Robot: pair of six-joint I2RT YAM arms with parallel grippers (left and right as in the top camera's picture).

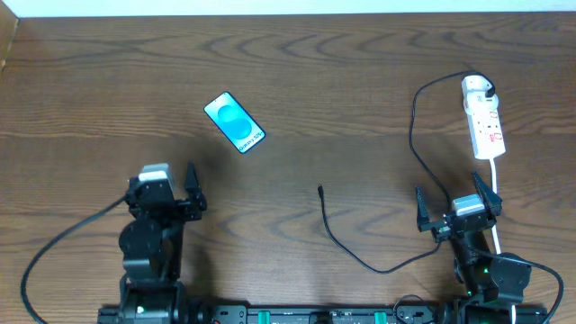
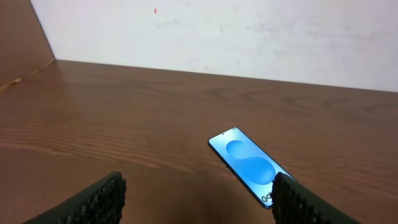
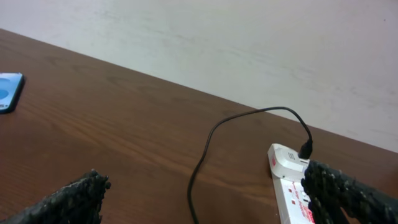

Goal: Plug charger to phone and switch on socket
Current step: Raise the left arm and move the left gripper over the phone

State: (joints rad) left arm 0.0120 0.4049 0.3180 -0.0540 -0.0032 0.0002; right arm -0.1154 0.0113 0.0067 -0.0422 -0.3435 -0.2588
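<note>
The phone [image 1: 234, 123] lies flat on the brown table, blue screen up, left of centre; it also shows in the left wrist view [image 2: 249, 165] and at the left edge of the right wrist view [image 3: 9, 91]. The black charger cable [image 1: 360, 256] runs from the white socket strip [image 1: 484, 117] at the far right, loops down and ends in a free connector tip [image 1: 320, 190] mid-table. The cable [image 3: 205, 149] and strip [image 3: 289, 180] show in the right wrist view. My left gripper [image 1: 171, 184] is open and empty, below the phone. My right gripper [image 1: 456, 200] is open and empty, below the strip.
The strip's white cord [image 1: 496, 193] runs down past my right gripper. A pale wall [image 2: 249, 31] borders the table's far edge. The wooden table [image 1: 342, 90] carries nothing else.
</note>
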